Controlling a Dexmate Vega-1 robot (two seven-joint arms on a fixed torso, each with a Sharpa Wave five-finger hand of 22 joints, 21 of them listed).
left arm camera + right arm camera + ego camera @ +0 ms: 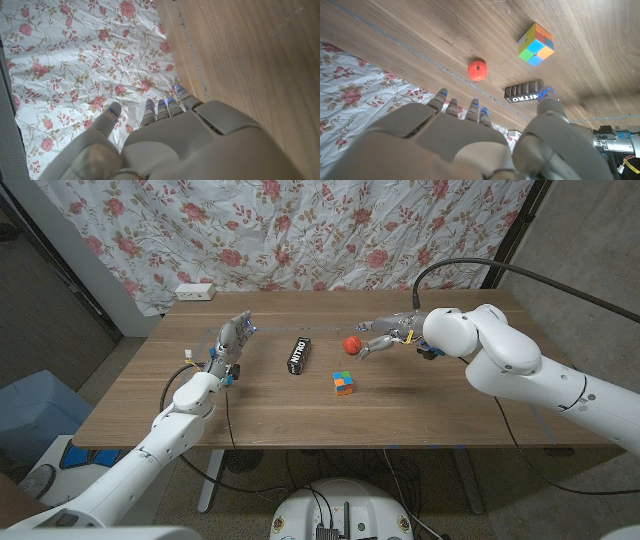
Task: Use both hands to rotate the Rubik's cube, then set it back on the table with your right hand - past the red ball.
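Place: we read this as a makeshift robot test room, not a home.
Backdrop: we see a creased floral sheet (300,235) hung as a screen behind the bench (420,410).
Power: we see a white power strip (195,292) on the bench's far edge.
Cabling: we see a thick black cable (520,272) looping over the robot's right arm.
Floor: we see grey carpet (590,310).
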